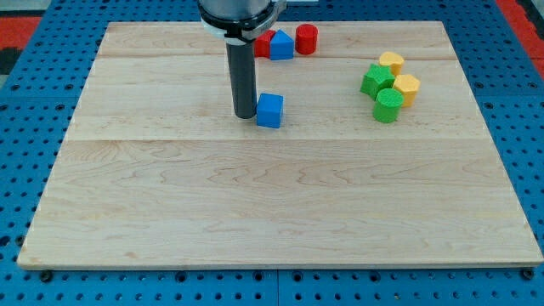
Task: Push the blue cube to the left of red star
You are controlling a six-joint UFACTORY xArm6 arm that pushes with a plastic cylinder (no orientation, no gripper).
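The blue cube (270, 110) sits on the wooden board (272, 195), a little above its middle. My tip (245, 115) rests on the board right at the cube's left side, touching or nearly touching it. The red star (262, 44) lies near the view's top, partly hidden behind the rod and a second blue block (281, 45) with a pointed top that sits against its right side.
A red cylinder (307, 39) stands right of the pointed blue block. At the view's right is a tight cluster: a green star (376, 82), a green cylinder (388, 105) and two yellow blocks (392, 63) (407, 88).
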